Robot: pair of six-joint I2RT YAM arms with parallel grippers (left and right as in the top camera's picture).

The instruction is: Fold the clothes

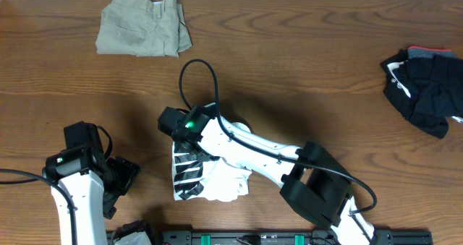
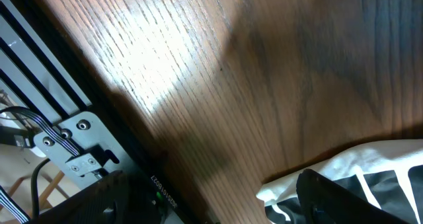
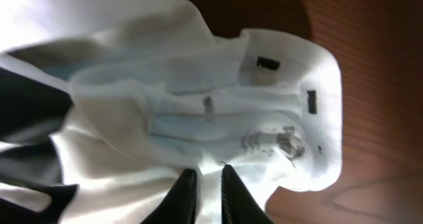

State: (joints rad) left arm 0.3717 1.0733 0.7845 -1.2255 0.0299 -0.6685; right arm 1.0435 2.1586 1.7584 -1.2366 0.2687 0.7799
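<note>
The white T-shirt with black block stripes point(image 1: 217, 178) lies bunched in a compact heap near the table's front middle. My right gripper point(image 1: 192, 145) reaches down onto its upper left part. In the right wrist view its two dark fingers point(image 3: 188, 197) stand a narrow slit apart with the white T-shirt point(image 3: 198, 92) lying loose below them, the collar label just ahead. My left gripper point(image 1: 119, 181) hovers low to the left of the shirt, jaws wide open and empty. One of its fingers point(image 2: 330, 201) overlaps the T-shirt's edge point(image 2: 370, 161) in the left wrist view.
Folded khaki trousers point(image 1: 142, 32) lie at the back left. A black bundle point(image 1: 427, 89) sits at the right edge. The right arm point(image 1: 289, 165) stretches diagonally across the front. A metal rail and bracket point(image 2: 73, 148) run along the table's front edge.
</note>
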